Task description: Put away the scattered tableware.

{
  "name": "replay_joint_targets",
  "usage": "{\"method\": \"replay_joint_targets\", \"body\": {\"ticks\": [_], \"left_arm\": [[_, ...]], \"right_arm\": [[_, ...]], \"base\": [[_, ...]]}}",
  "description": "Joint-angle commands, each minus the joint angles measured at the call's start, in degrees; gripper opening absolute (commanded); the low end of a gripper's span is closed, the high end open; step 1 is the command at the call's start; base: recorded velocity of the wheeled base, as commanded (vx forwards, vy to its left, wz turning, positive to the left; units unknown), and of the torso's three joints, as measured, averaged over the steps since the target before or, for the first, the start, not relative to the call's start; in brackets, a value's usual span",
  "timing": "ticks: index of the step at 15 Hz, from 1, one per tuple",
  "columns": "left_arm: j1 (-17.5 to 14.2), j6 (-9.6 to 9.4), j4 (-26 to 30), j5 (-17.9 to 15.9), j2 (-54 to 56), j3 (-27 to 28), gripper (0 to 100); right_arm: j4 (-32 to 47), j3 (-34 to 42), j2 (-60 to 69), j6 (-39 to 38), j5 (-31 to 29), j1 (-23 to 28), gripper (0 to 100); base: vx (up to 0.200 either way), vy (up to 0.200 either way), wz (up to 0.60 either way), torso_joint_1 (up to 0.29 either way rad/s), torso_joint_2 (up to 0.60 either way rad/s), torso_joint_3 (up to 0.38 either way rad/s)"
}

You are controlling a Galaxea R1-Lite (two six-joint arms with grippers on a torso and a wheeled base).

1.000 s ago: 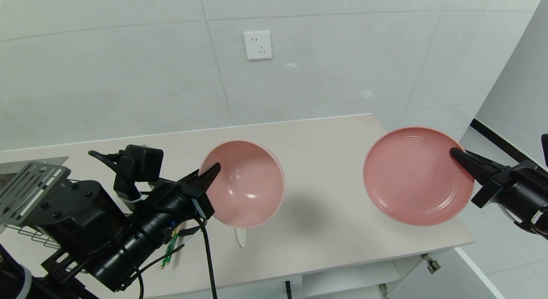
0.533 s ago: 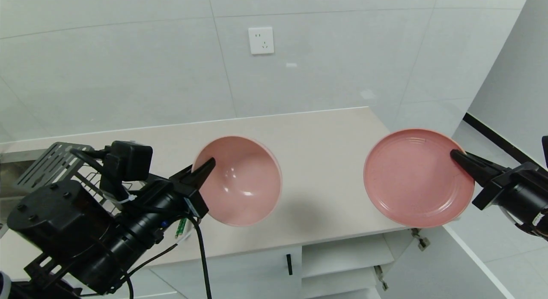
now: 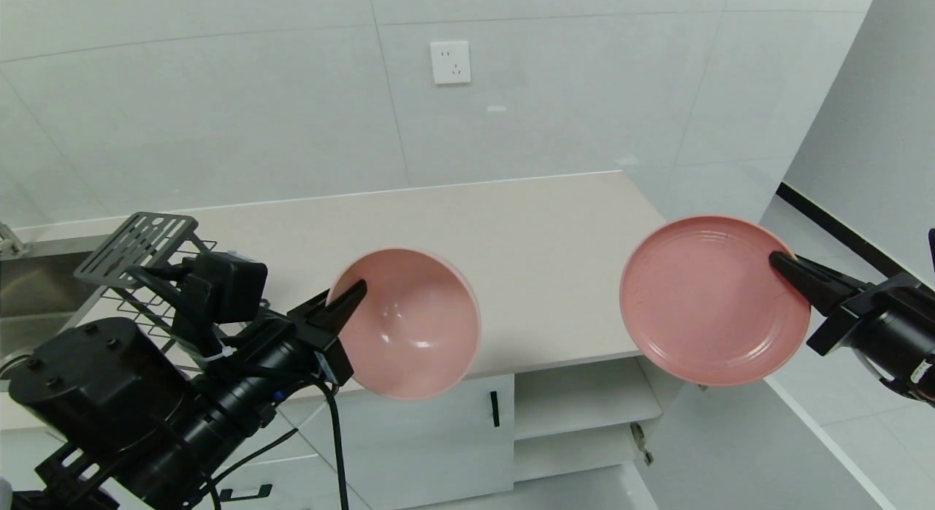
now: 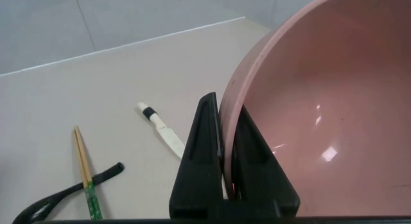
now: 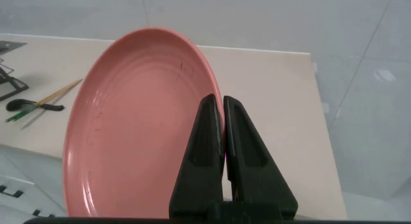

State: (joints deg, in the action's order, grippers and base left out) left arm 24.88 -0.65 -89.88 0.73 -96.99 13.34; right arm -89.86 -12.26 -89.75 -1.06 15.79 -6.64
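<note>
Gripping a pink bowl (image 3: 413, 327) by its rim, the left gripper (image 3: 350, 291) has its fingers closed on the wall, one inside and one outside, as its wrist camera confirms (image 4: 221, 121). The bowl is tipped with its mouth toward the head camera, glossy inside catching the light, and is held in the air over the near edge of the worktop (image 3: 540, 232), at about six o'clock on it. The right gripper (image 3: 778, 261) pinches the edge of a pink plate (image 3: 705, 298), its fingers clamped tight on the rim. The plate is tilted up on its side off the worktop's near right corner, at about four o'clock.

On the worktop lie a pair of chopsticks (image 4: 82, 163) with green ends, a white knife (image 4: 164, 131) just beside them, and a black-handled utensil (image 4: 64, 193) touching the chopsticks. A wire dish rack (image 3: 139, 240) stands at nine o'clock beside a steel sink (image 3: 29, 291). Below the worktop, white shelves (image 3: 577, 408) show next to a closed cupboard door (image 3: 453, 444). A wall socket (image 3: 451, 62) sits at twelve o'clock.
</note>
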Motion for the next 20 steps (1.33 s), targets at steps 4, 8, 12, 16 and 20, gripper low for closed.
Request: {"method": "replay_joint_targets", "body": {"ticks": [4, 8, 12, 16, 20], "left_arm": [[-0.01, -0.06, -0.12, 0.06, -0.48, -0.15, 0], [-0.01, -0.14, -0.12, -0.03, -0.22, -0.68, 0], [0.08, -0.14, -0.12, 0.06, -0.04, -0.77, 0], [3.95, -0.14, -0.12, 0.06, 0.75, -2.44, 0], [4.04, -0.14, -0.12, 0.06, 0.40, -2.00, 0]], "right_arm": [[-0.14, 0.05, 0.10, 0.01, 0.03, -0.04, 0], [-0.14, 0.05, 0.19, 0.18, 0.03, -0.04, 0], [-0.14, 0.05, 0.63, 0.27, 0.03, -0.12, 0], [-0.14, 0.13, 0.63, 0.27, 0.03, -0.21, 0], [-0.14, 0.13, 0.54, 0.88, 0.03, -0.21, 0]], "base": [[0.000, 0.000, -0.15, 0.007, 0.00, 0.001], [0.000, 0.000, 0.00, -0.062, 0.11, 0.063], [0.000, 0.000, 0.00, -0.063, 0.14, 0.065], [0.000, 0.000, 0.00, -0.090, 0.17, 0.090], [0.000, 0.000, 0.00, -0.107, 0.23, 0.107]]}}
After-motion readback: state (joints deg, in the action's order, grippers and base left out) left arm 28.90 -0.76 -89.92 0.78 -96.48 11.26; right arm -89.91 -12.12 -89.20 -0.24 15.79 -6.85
